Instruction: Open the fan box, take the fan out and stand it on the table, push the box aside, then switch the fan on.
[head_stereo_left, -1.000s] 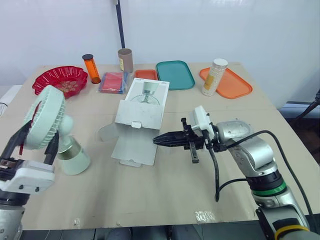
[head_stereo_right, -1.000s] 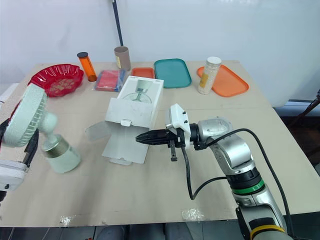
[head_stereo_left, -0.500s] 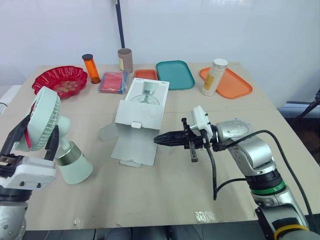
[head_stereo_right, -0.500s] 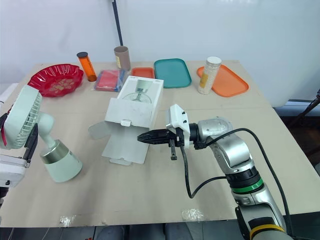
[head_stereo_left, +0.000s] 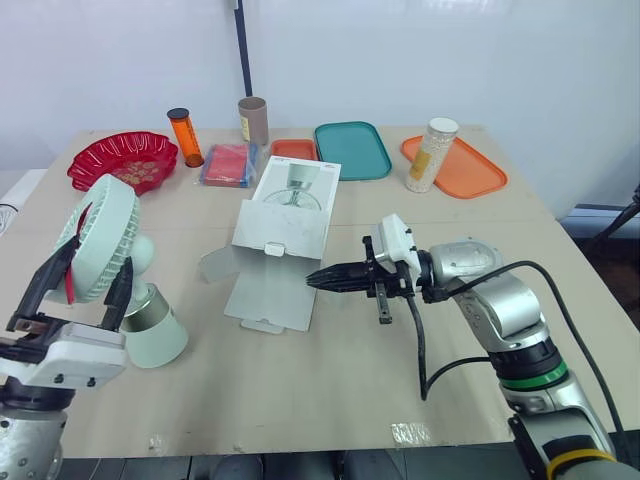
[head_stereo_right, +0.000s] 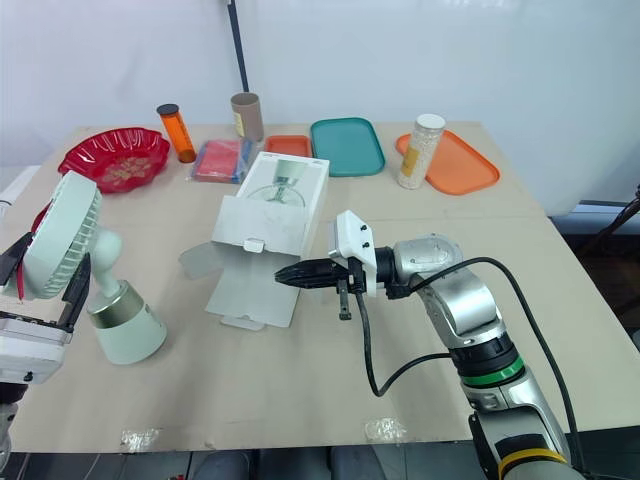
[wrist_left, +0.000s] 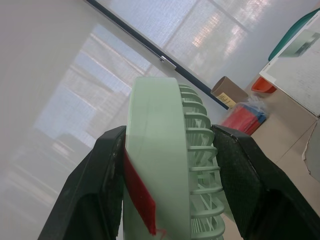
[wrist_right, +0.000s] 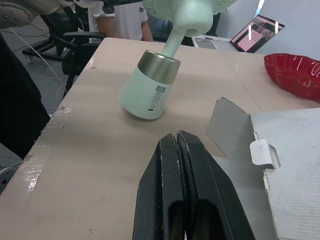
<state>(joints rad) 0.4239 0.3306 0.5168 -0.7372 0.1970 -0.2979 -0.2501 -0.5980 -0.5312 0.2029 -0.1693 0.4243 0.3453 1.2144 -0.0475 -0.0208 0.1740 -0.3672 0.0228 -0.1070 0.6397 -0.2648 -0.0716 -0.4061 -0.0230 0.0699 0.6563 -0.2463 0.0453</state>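
My right arm (head_stereo_left: 500, 310) is silver-grey metal, rounded at the joints, with a green band (head_stereo_left: 531, 379) round the forearm. Elbow-side of that band sits a yellow ring (head_stereo_left: 570, 461). Wrist-side of it, a black cable (head_stereo_left: 418, 345) loops to a white camera block (head_stereo_left: 393, 240). My right gripper (head_stereo_left: 312, 279) has slim black fingers. My left gripper (head_stereo_left: 100, 254) has black fingers too, on a white block (head_stereo_left: 65, 357) with small dark screws.

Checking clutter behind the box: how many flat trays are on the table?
3: a small orange tray just behind the fan box, a teal tray to its right, and a larger orange tray farther right. None appears hidden.
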